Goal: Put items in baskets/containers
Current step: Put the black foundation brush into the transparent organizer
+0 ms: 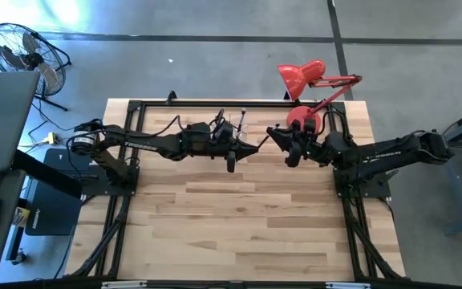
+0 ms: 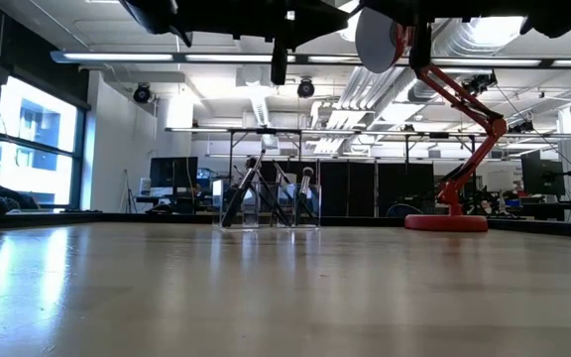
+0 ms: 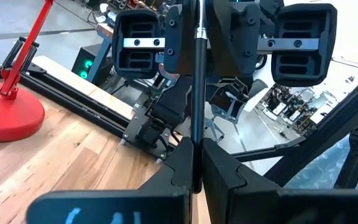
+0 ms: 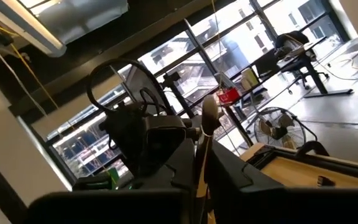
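High view: both arms met above the far middle of the table [image 1: 239,217], the left gripper [image 1: 233,152] and the right gripper [image 1: 289,146] facing each other with one makeup brush [image 1: 257,145] spanning the gap between them. Left wrist view showed the left fingers [image 3: 229,171] clamped on the dark handle of that brush [image 3: 196,93]; right wrist view showed the right fingers [image 4: 225,165] drawn together about its other end [image 4: 207,124], though whether that grip was firm cannot be told. Low view placed the clear holder [image 2: 269,210], already carrying several brushes [image 2: 251,188], on the far part of the table, below and behind the raised arms. Judged risks: with both ends pinched, any opposing pull could bend or drop the brush; an early release by one gripper could let it swing and fall. Red desk lamp [image 1: 305,80] stood close by the right arm, its base [image 2: 446,222] beside the holder, narrowing the approach.
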`<action>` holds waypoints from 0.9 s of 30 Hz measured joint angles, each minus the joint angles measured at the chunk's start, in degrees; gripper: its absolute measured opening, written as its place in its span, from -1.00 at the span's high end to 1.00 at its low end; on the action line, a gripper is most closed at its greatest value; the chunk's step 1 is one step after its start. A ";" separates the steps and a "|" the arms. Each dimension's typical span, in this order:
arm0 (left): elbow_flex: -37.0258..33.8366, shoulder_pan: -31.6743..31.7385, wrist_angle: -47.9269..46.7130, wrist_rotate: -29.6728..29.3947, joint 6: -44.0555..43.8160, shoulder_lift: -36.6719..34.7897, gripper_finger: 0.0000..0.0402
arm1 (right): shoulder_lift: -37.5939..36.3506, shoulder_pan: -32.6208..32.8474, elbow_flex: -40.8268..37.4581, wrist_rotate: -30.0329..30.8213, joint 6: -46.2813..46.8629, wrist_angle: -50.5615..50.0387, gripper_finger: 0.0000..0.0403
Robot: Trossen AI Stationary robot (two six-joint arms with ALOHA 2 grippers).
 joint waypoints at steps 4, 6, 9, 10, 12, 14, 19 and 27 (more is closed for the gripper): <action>0.00 -0.02 -0.84 1.06 0.01 0.00 0.95 | 0.00 0.00 0.00 -0.48 -0.10 -0.30 0.90; 0.00 0.00 -0.93 2.13 0.25 0.00 0.95 | 0.00 0.00 0.00 -0.54 -0.05 -0.33 0.89; 0.00 0.02 -1.07 3.42 0.17 0.00 0.94 | 0.00 0.02 0.00 -1.22 -0.02 -0.56 0.91; -0.01 0.02 -1.29 3.69 -0.06 0.00 0.92 | 0.00 0.01 0.00 -1.54 0.00 -0.93 0.91; -0.02 0.02 -1.56 3.87 -0.24 0.00 0.85 | 0.00 0.00 0.00 -1.81 0.92 -1.55 0.91; -0.04 0.02 -1.73 4.22 -0.43 0.00 0.75 | -0.01 0.00 0.00 -1.79 1.79 -2.36 0.91; 0.08 0.00 -2.54 7.38 -0.42 0.02 0.50 | -0.02 0.00 0.00 -3.38 2.93 -3.33 0.91; 8.53 0.00 -17.13 8.60 4.35 1.68 0.33 | -0.02 -0.03 0.00 -6.01 5.77 -6.97 0.91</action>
